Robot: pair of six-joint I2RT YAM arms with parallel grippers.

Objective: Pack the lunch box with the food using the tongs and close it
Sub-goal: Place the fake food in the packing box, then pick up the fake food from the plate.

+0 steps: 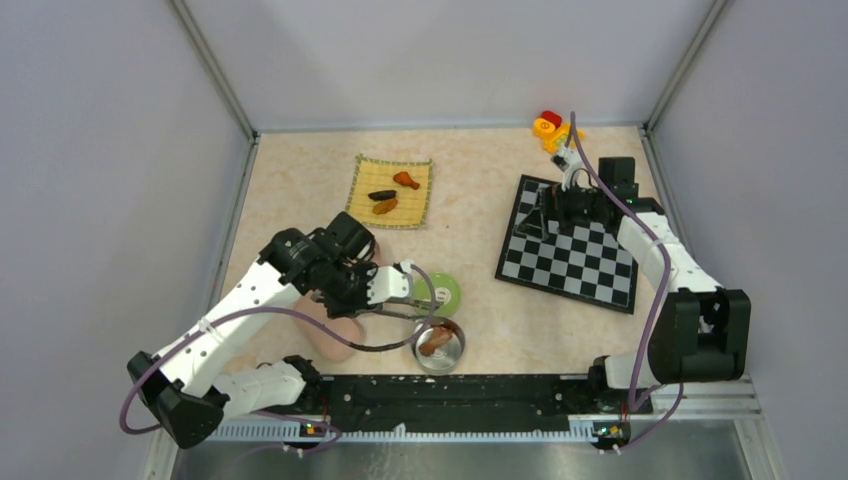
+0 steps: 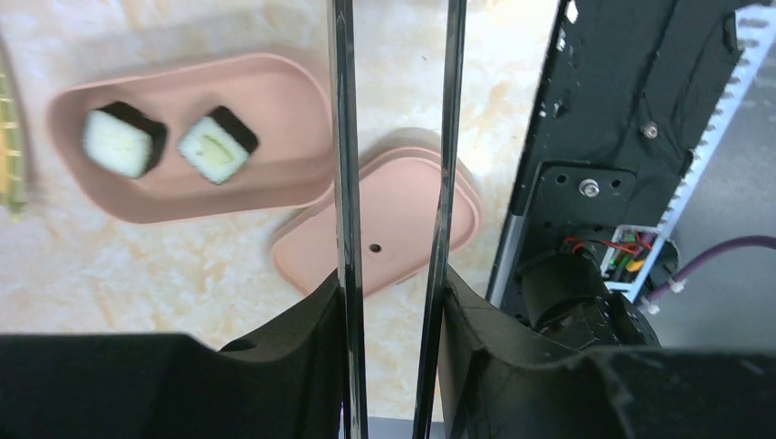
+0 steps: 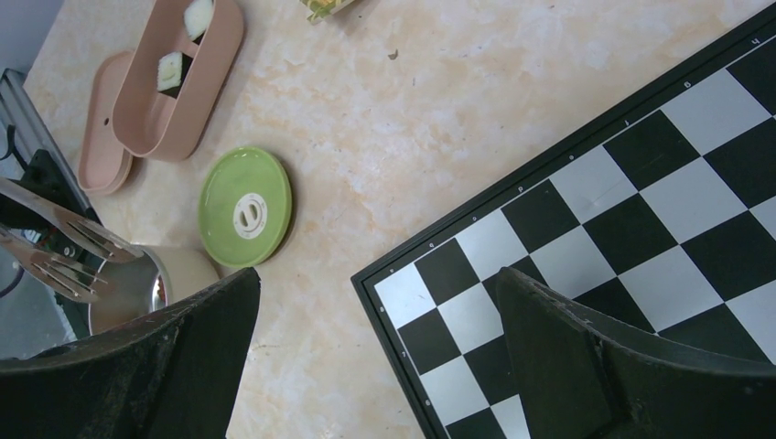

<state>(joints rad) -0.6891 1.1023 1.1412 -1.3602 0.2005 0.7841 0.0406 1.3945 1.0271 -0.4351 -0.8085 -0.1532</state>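
My left gripper (image 2: pixel 389 293) is shut on the silver tongs (image 2: pixel 344 137), a finger pressing on each arm; the two arms stand apart. In the top view the tongs (image 1: pixel 415 315) reach right over a metal bowl (image 1: pixel 455 358) holding brown and orange food (image 1: pixel 437 340). The pink lunch box (image 2: pixel 274 101) lies open with two sushi rolls (image 2: pixel 119 139) (image 2: pixel 217 144) inside, and its lid (image 2: pixel 393 215) rests beside it. More food (image 1: pixel 385 200) lies on the yellow mat (image 1: pixel 415 205). My right gripper (image 3: pixel 377 274) hangs open and empty over the chessboard's corner.
A green round plate (image 1: pixel 445 293) sits between the lunch box and the chessboard (image 1: pixel 575 255). Red, yellow and orange toy blocks (image 1: pixel 552 126) stand at the far right back. The black rail with the arm bases (image 1: pixel 450 395) runs along the near edge.
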